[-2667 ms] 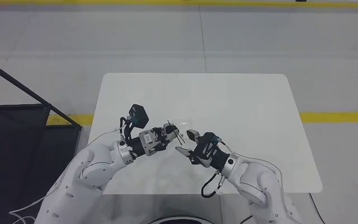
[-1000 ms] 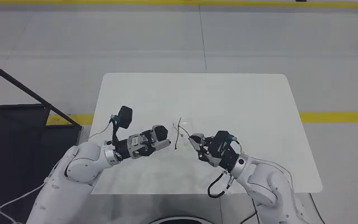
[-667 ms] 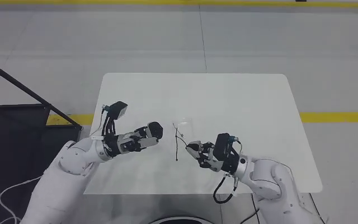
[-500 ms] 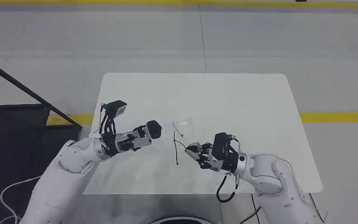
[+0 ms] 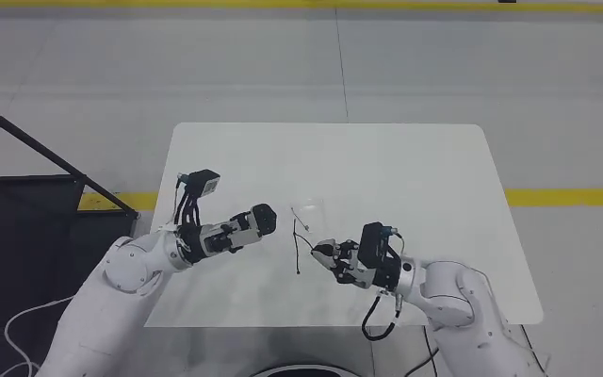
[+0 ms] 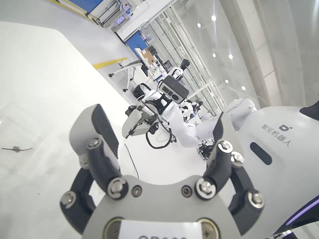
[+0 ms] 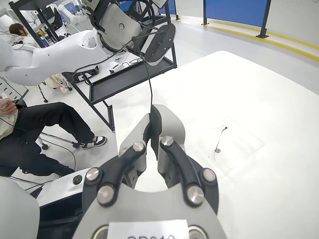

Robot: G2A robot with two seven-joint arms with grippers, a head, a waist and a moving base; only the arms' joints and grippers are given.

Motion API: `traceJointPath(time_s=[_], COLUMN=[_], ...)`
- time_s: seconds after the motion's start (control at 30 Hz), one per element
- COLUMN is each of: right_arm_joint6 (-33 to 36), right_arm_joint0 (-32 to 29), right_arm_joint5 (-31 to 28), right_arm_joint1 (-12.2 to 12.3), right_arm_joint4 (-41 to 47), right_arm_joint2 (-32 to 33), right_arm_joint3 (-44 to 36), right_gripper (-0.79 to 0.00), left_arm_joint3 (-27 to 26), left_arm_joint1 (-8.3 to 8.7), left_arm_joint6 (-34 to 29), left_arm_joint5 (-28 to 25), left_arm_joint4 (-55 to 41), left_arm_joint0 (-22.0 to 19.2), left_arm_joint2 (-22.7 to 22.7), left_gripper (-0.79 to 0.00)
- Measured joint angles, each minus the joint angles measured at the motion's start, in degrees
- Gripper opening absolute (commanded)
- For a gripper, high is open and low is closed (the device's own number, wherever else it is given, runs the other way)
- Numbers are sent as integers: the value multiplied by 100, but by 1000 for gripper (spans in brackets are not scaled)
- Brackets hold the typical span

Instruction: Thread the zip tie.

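Top view, table: a white table (image 5: pixel 424 170) with both arms over its near half, the grippers facing each other across a gap.
Top view, zip tie: a thin black zip tie (image 5: pixel 297 259) hangs in that gap, just beside the right gripper (image 5: pixel 318 253). The left gripper (image 5: pixel 260 221) is near it but apart.
Top view, clear sheet: a clear sheet (image 5: pixel 311 203) lies flat on the table just beyond the grippers. A small dark piece (image 5: pixel 300 222) rests on it, and I cannot tell what it is.
Left wrist view, left gripper: its fingers are spread wide with nothing between them. The zip tie (image 6: pixel 130 157) shows as a fine black line in front of the right gripper.
Right wrist view, right gripper: its fingers are pinched together on one end of the zip tie (image 7: pixel 150 88). The free length runs out a little way, then bends sharply to the side.
Handling, judged: very light, narrow and springy. It holds a line but probably wobbles, and the smooth plastic may twist or slip in a pinch.
Where to hold, judged: close to the free tip, flat faces against the fingers, leaving only a short stiff end to aim. I cannot tell which end carries the head.
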Motion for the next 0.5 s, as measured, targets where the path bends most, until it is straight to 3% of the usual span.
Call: traceJointPath(time_s=[0.3,0.37,0.5], right_arm_joint6=[246,364,585], right_arm_joint0=[198,261,395], right_arm_joint5=[-463,-499,-589], right_arm_joint1=[91,112,150], right_arm_joint4=[556,686,976], right_arm_joint2=[-85,-133,-248], right_arm_joint3=[273,328,439], right_gripper=[-785,-785,-785], left_arm_joint3=[387,473,575], left_arm_joint1=[-65,-80,-106], left_arm_joint6=[-561,-685,-890], left_arm_joint5=[542,589,700], left_arm_joint4=[-748,-833,-994], left_arm_joint0=[-340,-418,-527], left_arm_joint2=[333,387,479], left_gripper=[-289,-388,-397])
